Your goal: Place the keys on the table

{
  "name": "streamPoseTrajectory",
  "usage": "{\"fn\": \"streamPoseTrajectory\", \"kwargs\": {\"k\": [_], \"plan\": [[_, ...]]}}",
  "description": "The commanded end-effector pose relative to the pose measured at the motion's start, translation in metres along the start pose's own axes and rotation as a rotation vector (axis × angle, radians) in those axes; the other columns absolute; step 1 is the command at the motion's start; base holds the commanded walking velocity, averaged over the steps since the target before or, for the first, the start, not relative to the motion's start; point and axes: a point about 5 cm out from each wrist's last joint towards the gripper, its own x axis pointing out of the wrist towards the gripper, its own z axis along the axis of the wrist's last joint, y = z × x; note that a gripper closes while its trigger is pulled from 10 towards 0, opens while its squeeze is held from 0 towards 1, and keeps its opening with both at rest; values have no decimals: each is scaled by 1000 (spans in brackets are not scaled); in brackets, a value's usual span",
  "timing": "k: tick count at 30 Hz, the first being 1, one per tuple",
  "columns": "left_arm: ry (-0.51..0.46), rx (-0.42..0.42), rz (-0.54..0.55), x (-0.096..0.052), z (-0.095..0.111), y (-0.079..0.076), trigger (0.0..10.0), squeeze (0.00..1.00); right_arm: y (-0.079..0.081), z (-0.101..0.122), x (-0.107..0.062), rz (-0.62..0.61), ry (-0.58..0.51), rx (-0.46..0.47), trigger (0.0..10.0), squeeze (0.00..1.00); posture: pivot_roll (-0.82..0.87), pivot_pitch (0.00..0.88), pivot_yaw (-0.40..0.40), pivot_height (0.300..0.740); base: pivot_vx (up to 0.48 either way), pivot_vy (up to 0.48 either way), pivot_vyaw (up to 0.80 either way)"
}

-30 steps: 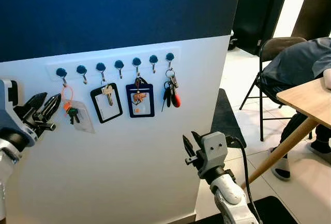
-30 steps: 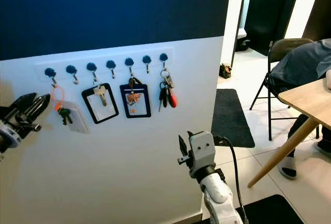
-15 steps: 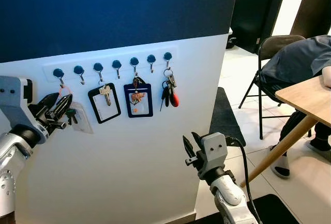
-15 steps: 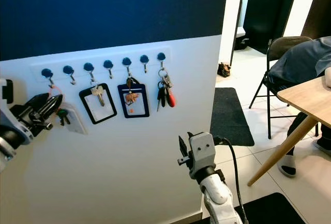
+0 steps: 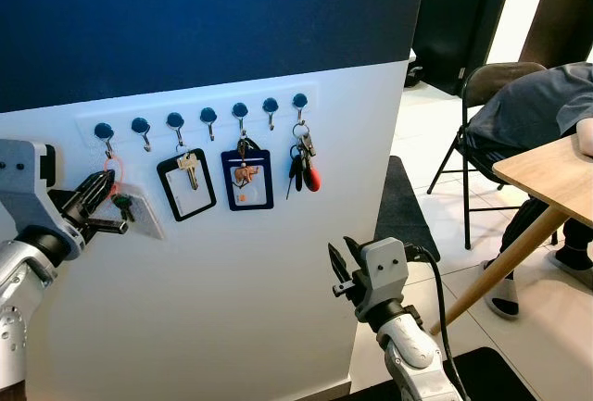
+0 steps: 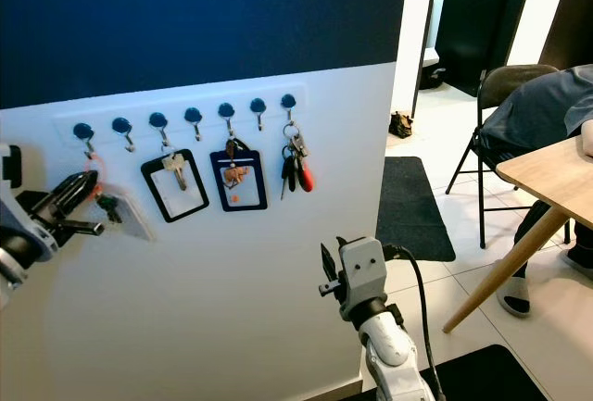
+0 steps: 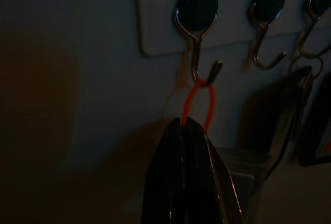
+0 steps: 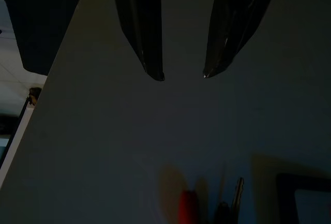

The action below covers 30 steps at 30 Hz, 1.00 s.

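A white rail of 7 dark-capped metal hooks (image 5: 202,119) runs along the white lower half of a wall whose upper half is dark blue. On the leftmost hook (image 7: 197,30) hangs a thin orange loop (image 7: 198,105) carrying a small set of dark keys with a clear plastic tag (image 5: 132,208). The left gripper (image 5: 104,199) is at this loop, its 2 long black fingers pressed together and pinching the orange cord just below the hook. The keys and tag hang against the wall just beside the fingertips.

Further along the rail hang a black-framed card holder with a silver key (image 5: 187,183), a dark blue badge holder (image 5: 247,179), and a bunch of keys with a red fob (image 5: 306,168).

The right gripper (image 8: 182,74) is held low in front of the wall, below the red-fob bunch, its fingers spread apart with nothing between them.

To the right stands a light wooden table (image 5: 548,179), well apart from the hooks, with a seated person in a grey top (image 5: 528,109) and a black folding chair (image 5: 477,123) beside it.
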Motion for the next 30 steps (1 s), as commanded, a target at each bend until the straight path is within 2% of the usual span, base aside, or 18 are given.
{"fn": "streamPoseTrajectory", "kwargs": {"k": [1, 2, 3, 7, 8, 16, 24, 30], "plan": [[15, 29, 33, -6, 2, 8, 0, 0, 2, -2, -1, 6, 6, 6, 10000, 0, 152, 73, 65, 740, 0, 0, 0], [16, 30, 35, -6, 2, 8, 6549, 0, 2, -2, -1, 7, 6, 6, 10000, 0, 152, 75, 65, 740, 0, 0, 0], [15, 30, 40, -7, 2, 8, 10000, 0, 2, -1, -1, 7, 6, 6, 10000, 0, 152, 75, 64, 740, 0, 0, 0], [7, 31, 39, -7, 5, 7, 10000, 0, 2, -1, -1, 9, 6, 6, 10000, 0, 153, 76, 63, 740, 0, 0, 0], [-13, 42, 12, -6, 12, 2, 10000, 0, 2, -1, -1, 10, 6, 5, 10000, 0, 151, 77, 62, 740, 0, 0, 0], [-61, 147, -56, 1, 44, -3, 10000, 0, 3, -1, -1, 11, 5, 7, 10000, 0, 154, 79, 68, 740, 0, 0, 0], [-96, 167, -58, 3, 58, -2, 10000, 0, 4, -2, -2, 5, 7, 11, 10000, 0, 154, 79, 78, 740, 0, 0, 0], [-86, 151, -89, -1, 57, -1, 10000, 0, 3, -2, -3, 4, 7, 9, 10000, 0, 151, 79, 80, 740, 0, 0, 0]]}}
